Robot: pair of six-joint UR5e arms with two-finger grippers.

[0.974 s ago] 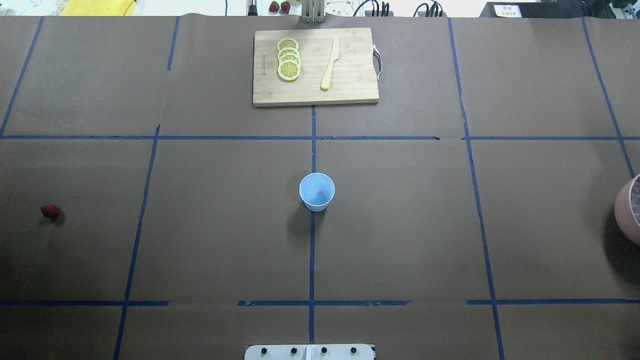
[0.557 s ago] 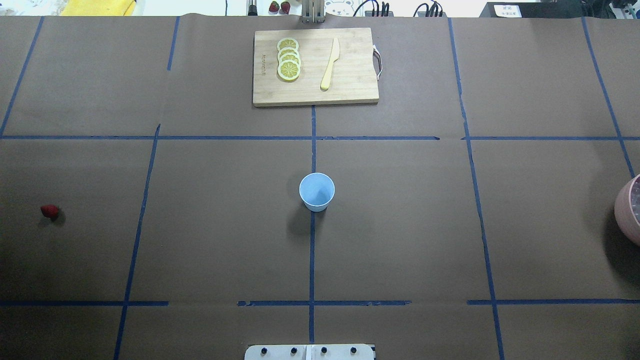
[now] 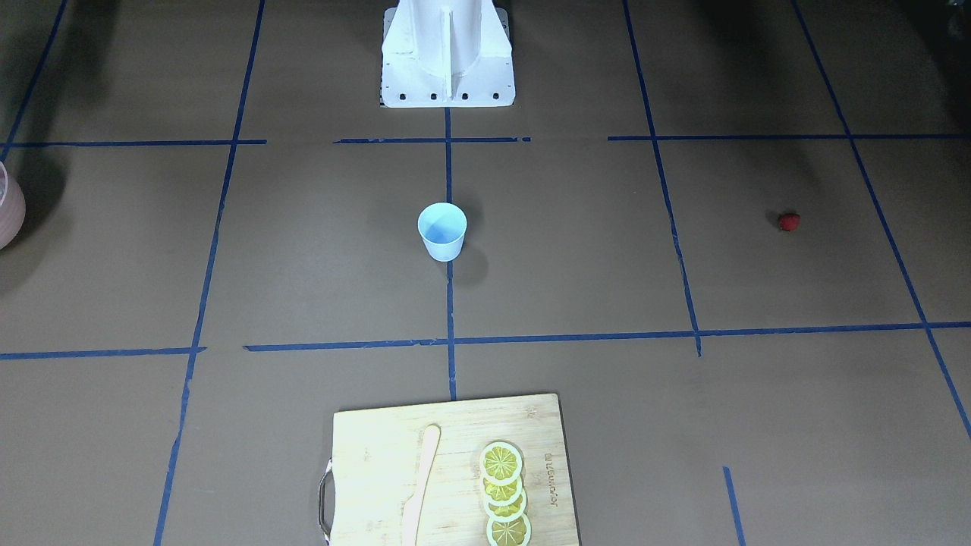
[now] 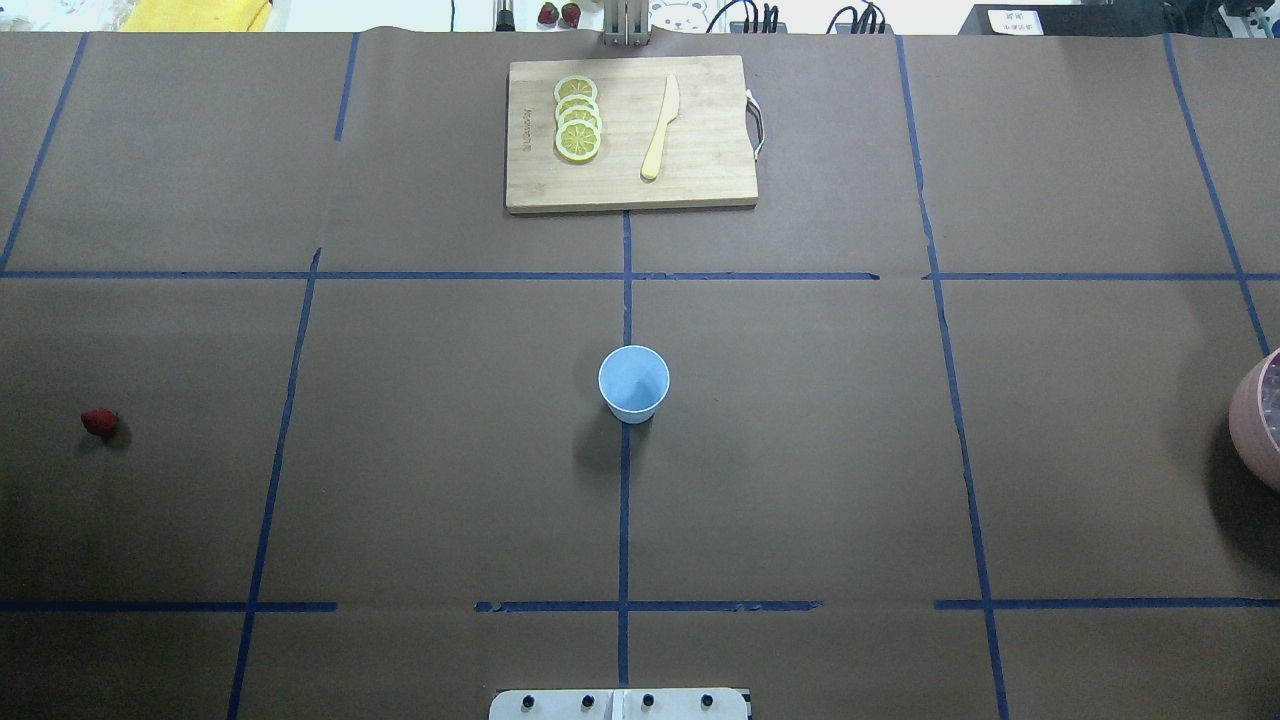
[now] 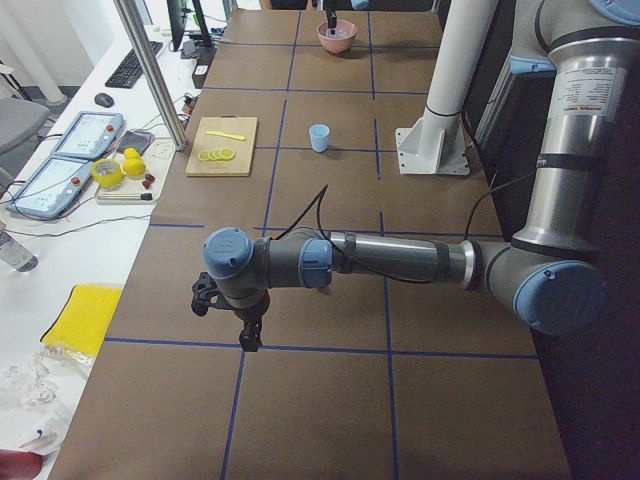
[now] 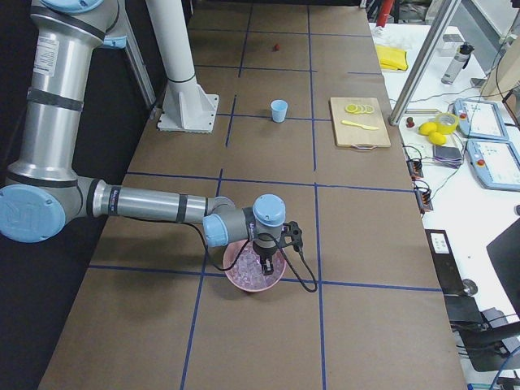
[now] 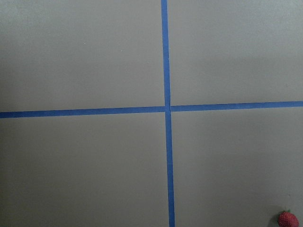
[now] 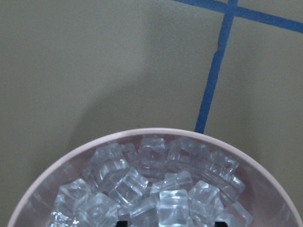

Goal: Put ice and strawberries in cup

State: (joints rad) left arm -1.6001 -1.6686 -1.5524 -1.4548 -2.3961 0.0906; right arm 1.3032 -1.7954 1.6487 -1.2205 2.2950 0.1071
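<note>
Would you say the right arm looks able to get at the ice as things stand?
Probably yes: the right claw hangs just above the pink bowl, and its ice lies uncovered.

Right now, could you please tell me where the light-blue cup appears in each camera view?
Front-facing: the cup stands at centre, on the blue tape line.
Overhead: centre, on the same line.
Exterior left: far away, upper middle.
Exterior right: far away, upper middle.
Left wrist: not in it.
Right wrist: not in it.
Shared landmark: the cutting board, beyond the cup from the robot.
</note>
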